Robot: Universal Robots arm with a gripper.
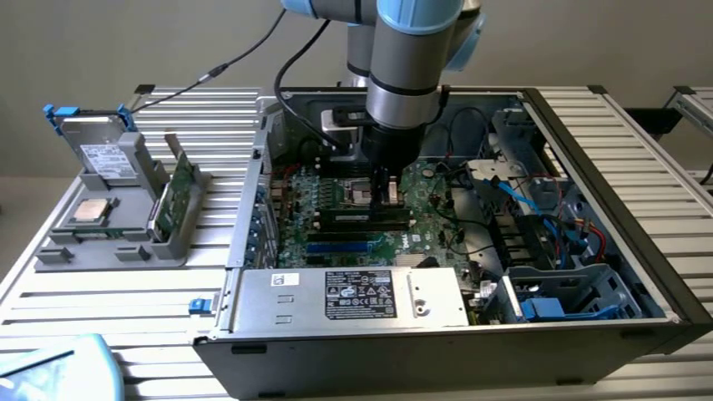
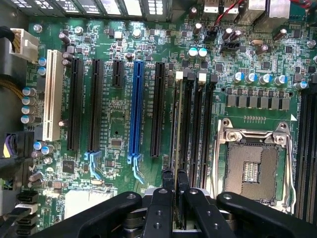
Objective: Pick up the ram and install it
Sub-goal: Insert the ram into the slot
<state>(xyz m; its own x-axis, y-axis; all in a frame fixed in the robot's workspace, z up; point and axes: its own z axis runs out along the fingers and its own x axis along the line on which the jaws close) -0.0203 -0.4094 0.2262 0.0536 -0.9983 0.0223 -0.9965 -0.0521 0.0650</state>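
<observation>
Hand is low inside the case, fingers closed thin on the ram, held edge-on. Ram lies along the outermost of the memory slots beside the socket. Pickup done; seating cannot be confirmed.

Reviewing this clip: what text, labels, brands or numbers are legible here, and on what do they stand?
Nothing reads clearly enough to quote.
Power supply label: white print on black, too small.
White sticker beside it: too small.
Hard drive label: blurred.
Motherboard, white print beside the slots: too small.
The ram, edge-on in the pincer: no print shows.
</observation>
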